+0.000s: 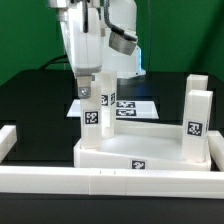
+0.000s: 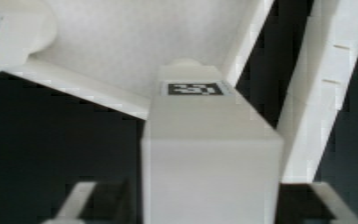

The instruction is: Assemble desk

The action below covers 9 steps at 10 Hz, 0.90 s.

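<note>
Four legs stand on the tabletop (image 1: 140, 152) in the exterior view; the gripper (image 1: 86, 90) straddles the top of one leg (image 1: 90, 110) at a near corner, contact uncertain. If that leg is only half seated, letting go could tip it. In the wrist view the leg (image 2: 208, 140) sits between the fingers (image 2: 83, 196), which seem slightly parted.

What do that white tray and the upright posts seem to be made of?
Tray: likely plastic, matte white, with a smooth moulded rim. Posts: apparently the same matte white plastic, square-edged with even surfaces, each bearing a printed black-and-white tag. Solid or hollow cannot be told.
</note>
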### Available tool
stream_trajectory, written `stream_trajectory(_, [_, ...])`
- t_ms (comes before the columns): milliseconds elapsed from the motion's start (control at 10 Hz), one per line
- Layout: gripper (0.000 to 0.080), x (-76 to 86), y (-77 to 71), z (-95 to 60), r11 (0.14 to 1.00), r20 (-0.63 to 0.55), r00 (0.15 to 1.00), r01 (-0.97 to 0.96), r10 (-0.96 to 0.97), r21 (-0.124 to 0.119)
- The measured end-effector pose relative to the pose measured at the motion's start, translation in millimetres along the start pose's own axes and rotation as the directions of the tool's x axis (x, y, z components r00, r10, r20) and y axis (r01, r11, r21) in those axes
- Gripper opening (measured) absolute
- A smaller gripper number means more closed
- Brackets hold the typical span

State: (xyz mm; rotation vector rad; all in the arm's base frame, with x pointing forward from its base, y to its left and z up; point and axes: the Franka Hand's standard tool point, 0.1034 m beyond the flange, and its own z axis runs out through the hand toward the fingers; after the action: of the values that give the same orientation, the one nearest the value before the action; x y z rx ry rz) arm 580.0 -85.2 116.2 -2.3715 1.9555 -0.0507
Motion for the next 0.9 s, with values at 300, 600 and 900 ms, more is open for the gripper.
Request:
stream_trajectory(300, [0.0635, -6.1, -2.4, -0.6, 0.982, -0.009, 0.982, 0.19, -0.191, -0.015])
stream_trajectory(600, [0.0648, -11.4, -4.1, -0.1, 0.879, -0.009, 0.879, 0.476, -0.476, -0.025])
stream_trajectory(900, [0.0648, -12.6, -4.2, 0.8, 0.728, -0.016, 0.729, 0.683, -0.685, -0.051])
